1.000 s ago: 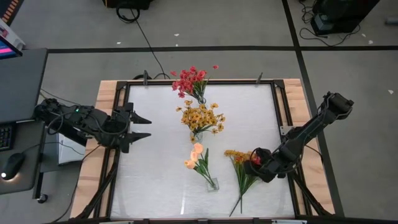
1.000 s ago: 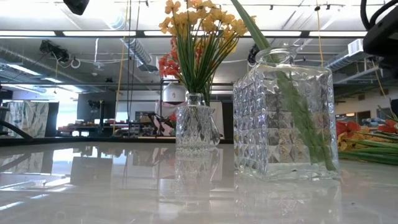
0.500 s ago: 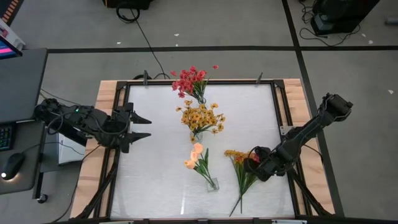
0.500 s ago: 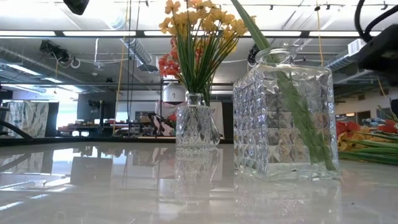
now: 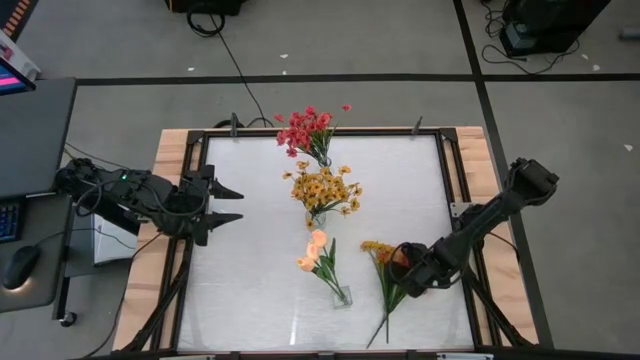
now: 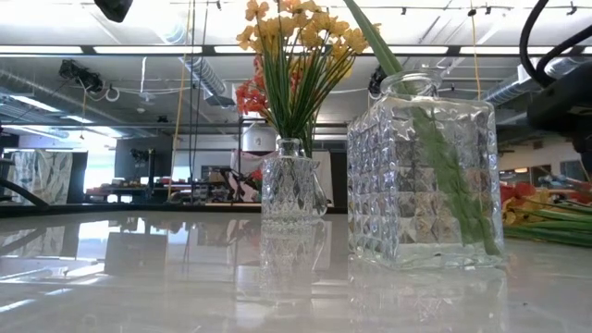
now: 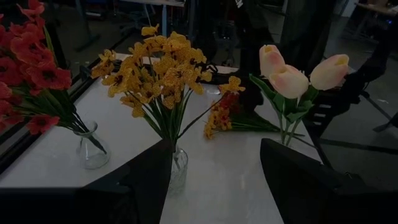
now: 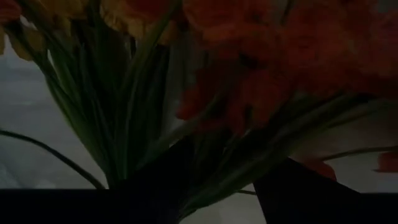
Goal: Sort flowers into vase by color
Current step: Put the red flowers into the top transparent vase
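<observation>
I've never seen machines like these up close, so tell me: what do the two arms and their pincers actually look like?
Both arms are dark, nearly black, built of jointed segments. The left arm carries loose black cables along its body and a small green light; the left pincer ends in two pointed, tapering fingers. The right arm is slimmer, with a rounded elbow joint; the right pincer looks blocky and black.

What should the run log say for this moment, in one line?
stage: picking loose flowers | right gripper: over loose flowers lying on table, closing | left gripper: open, waiting at left edge | three vases filled
</observation>
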